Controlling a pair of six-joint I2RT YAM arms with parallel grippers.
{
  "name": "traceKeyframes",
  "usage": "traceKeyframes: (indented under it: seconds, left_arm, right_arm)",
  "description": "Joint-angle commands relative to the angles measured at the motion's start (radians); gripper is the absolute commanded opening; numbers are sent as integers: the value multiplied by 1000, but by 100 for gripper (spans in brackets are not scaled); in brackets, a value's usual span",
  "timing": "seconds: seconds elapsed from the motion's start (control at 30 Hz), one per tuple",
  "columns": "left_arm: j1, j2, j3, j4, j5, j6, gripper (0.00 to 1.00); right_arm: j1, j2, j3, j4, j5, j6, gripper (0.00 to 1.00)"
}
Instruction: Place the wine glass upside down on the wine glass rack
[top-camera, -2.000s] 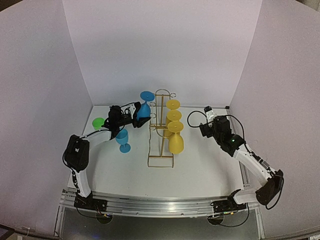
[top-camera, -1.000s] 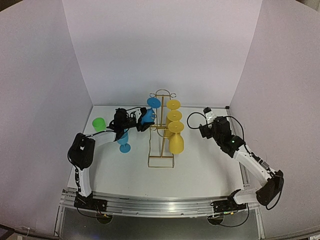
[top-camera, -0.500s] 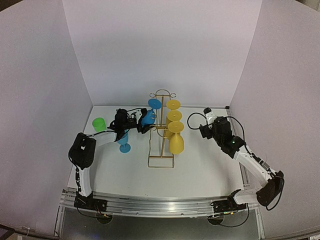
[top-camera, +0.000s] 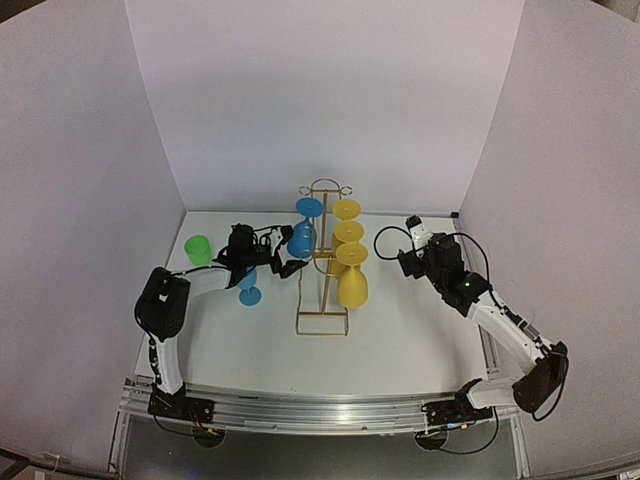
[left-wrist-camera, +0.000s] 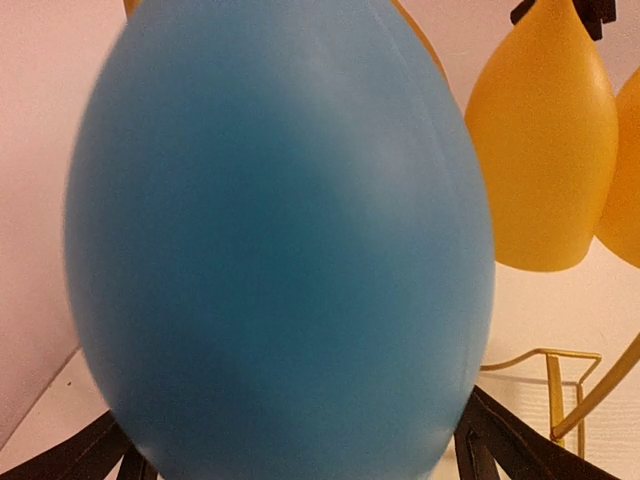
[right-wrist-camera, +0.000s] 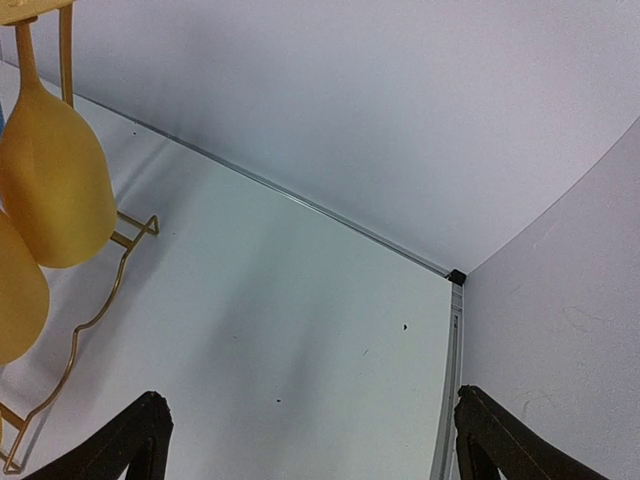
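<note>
Wider now — my left gripper (top-camera: 285, 250) stands open off the hung wine glass (left-wrist-camera: 280, 250); light, slick — take the bowl.

Five wine glasses were in sight. Two were blue: the hanging blue glass (top-camera: 303, 240) and the standing blue glass (top-camera: 248, 287). Three were yellow: the near yellow glass (top-camera: 352, 287), the middle yellow glass (top-camera: 348, 232) and the far yellow glass (top-camera: 347, 209). Four of the five hung upside down, and one stood upright on the worktop (top-camera: 400, 350). There was one wine glass rack (top-camera: 322, 322) of gold wire, and one green cup (top-camera: 198, 248). Two robot arms completed the count: the left arm (top-camera: 160, 305) and the right arm (top-camera: 500, 325).
</note>
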Motion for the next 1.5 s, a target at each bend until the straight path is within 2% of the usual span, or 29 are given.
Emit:
traceKeyframes:
  seconds: [0.0, 0.17, 0.27, 0.5, 0.63, 0.7, 0.8, 0.87, 0.93, 1.07, 1.17, 1.3, 1.47]
  left_arm:
    - [8, -111, -36, -60, 5, 55, 100]
    - [16, -175, -41, -112, 10, 60, 100]
    - [23, -220, -37, -199, 21, 87, 100]
    - [63, -351, -44, -499, 47, 182, 100]
    - [112, -413, 40, -757, 76, 220, 99]
    - [149, -420, 120, -943, 89, 230, 93]
    - [198, -389, 250, -1189, 36, 259, 77]
    - [213, -351, 319, -1306, -71, 251, 67]
    - [214, -325, 352, -1378, -193, 242, 65]
    - [214, -327, 342, -1449, -281, 320, 70]
    - [215, -330, 306, -1406, -332, 342, 73]
    - [214, -284, 312, -1338, -432, 329, 73]
    - [211, -209, 327, -1313, -487, 332, 68]
  right_arm:
    - [-3, -35, 21, 22, -26, 15, 94]
    - [-3, -51, 20, 21, -40, 33, 94]
    - [-3, -62, 22, 19, -47, 45, 94]
    - [-4, -87, 38, -12, -79, 87, 94]
    - [-3, -97, 56, -38, -108, 121, 95]
    - [-1, -102, 66, -55, -127, 144, 95]
    - [-2, -99, 86, -84, -148, 189, 95]
    - [-2, -89, 108, -112, -149, 219, 95]
    - [-2, -77, 133, -145, -145, 244, 95]
    - [-2, -60, 157, -172, -155, 275, 95]
    - [-1, -58, 159, -174, -171, 317, 95]
    - [-1, -58, 163, -176, -193, 345, 95]
    - [-1, -66, 160, -184, -204, 355, 95]
